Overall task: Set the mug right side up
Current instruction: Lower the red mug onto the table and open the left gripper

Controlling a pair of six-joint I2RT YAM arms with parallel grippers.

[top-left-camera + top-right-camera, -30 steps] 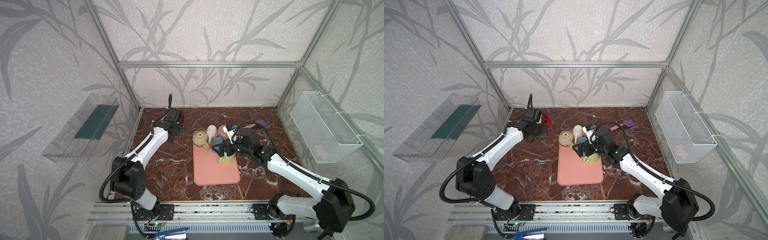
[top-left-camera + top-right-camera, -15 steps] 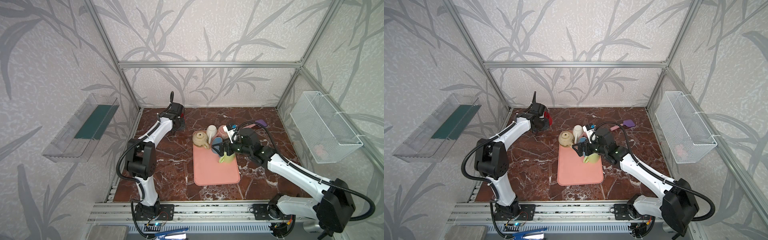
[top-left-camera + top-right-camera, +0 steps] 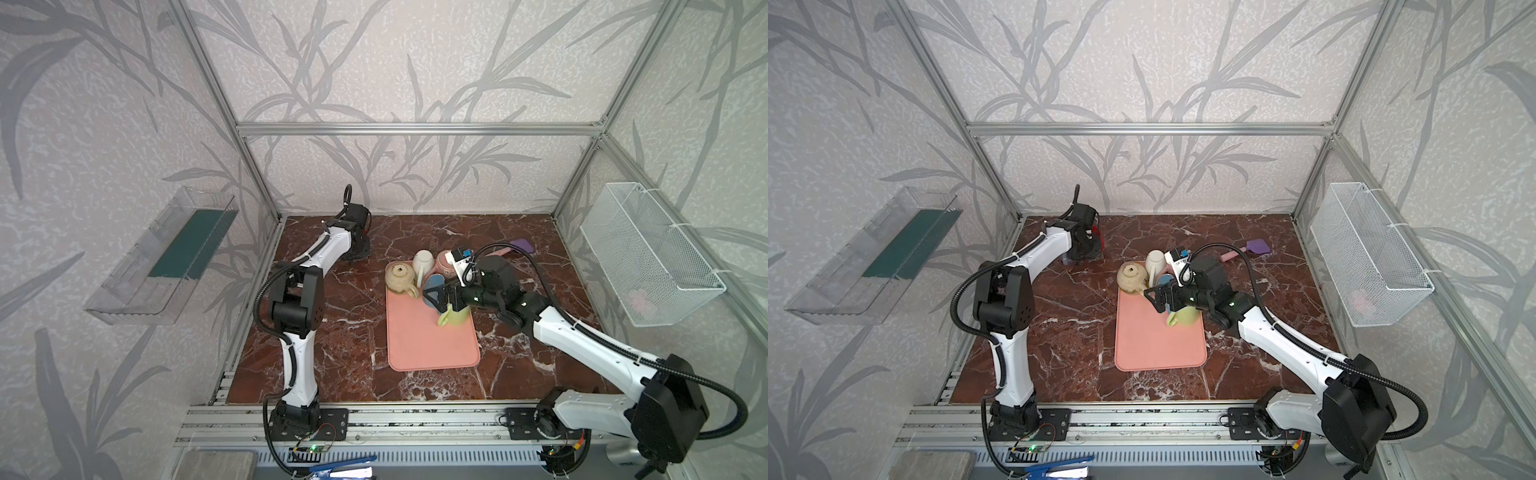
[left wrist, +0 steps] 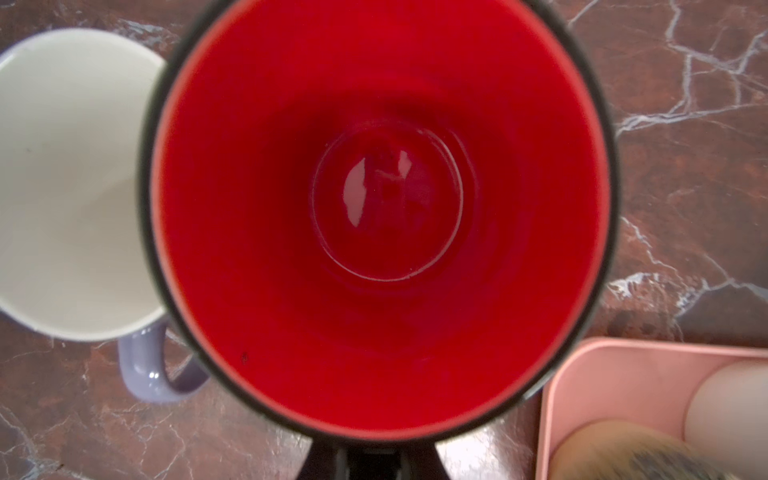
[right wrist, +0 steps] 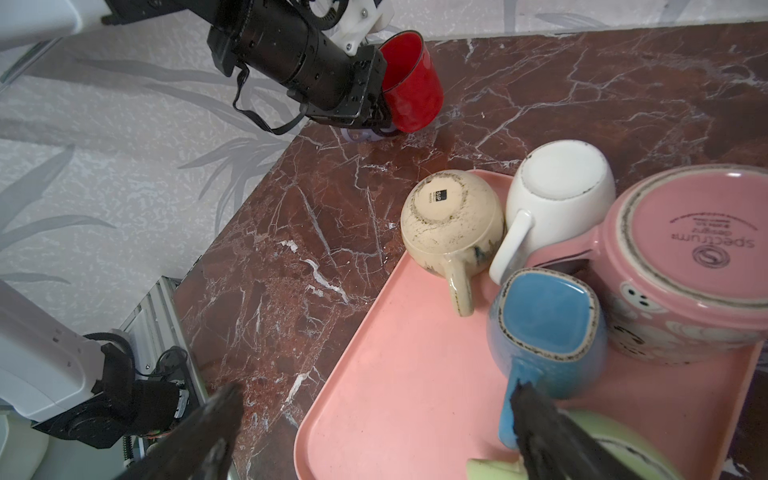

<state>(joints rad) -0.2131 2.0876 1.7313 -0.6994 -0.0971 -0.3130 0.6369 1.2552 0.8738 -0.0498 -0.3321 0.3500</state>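
At the back left corner, the left gripper (image 5: 376,110) is clamped on the red mug (image 5: 409,83), mouth up, tilted, beside a lilac mug (image 4: 70,178). Over the tray (image 5: 395,353) the right gripper (image 5: 374,436) stands jaws apart by a blue mug (image 5: 544,328)

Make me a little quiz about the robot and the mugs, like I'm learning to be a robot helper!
1. True or false: the right gripper is shut.
2. What does the left gripper hold? A a spoon, B the red mug, C a plate.
3. Fill in: the blue mug on the pink tray stands with its ___ up.
Key: 1 false; 2 B; 3 bottom.
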